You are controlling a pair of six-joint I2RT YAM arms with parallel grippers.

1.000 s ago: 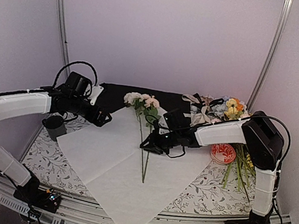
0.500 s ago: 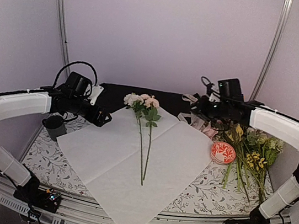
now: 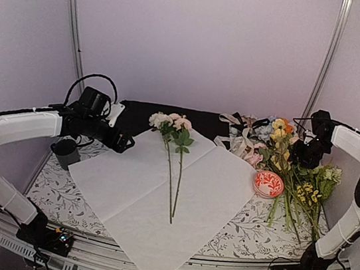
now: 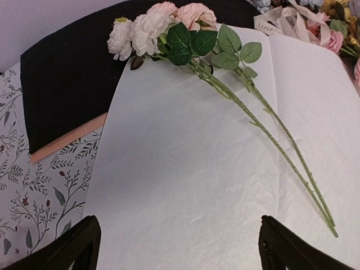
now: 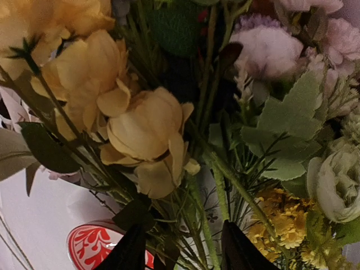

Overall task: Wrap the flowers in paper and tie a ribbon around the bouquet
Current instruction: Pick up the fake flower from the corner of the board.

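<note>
Paper (image 3: 132,189) lies spread over the middle of the worktop (image 3: 250,233), with one corner hanging past the near edge and its far part overlapping the black sheet (image 4: 67,84) at the far edge. Two long-stemmed flowers (image 4: 194,45), pink and cream, rest down the middle of the paper, blooms toward the far edge and stems running nearward

The left claw (image 3: 123,144) hovers over the paper's far left edge, its jaws spread wide with nothing between them. The two flowers lie off to its right, apart from it

The right claw (image 5: 185,250) is nosed into the loose heap of blooms (image 3: 289,170) by the worktop's right edge. Its fingers stand partly apart, thin green stems pass through the gap, and neither finger is seen pressing on one. A yellow bloom (image 5: 146,135) sits just ahead of it, and the red-and-white disc (image 3: 268,184) lies just beside the heap. The cream ribbon (image 4: 284,25) is bunched between the paper's far right edge and the heap. The flowers on the paper are well apart from this claw
</note>
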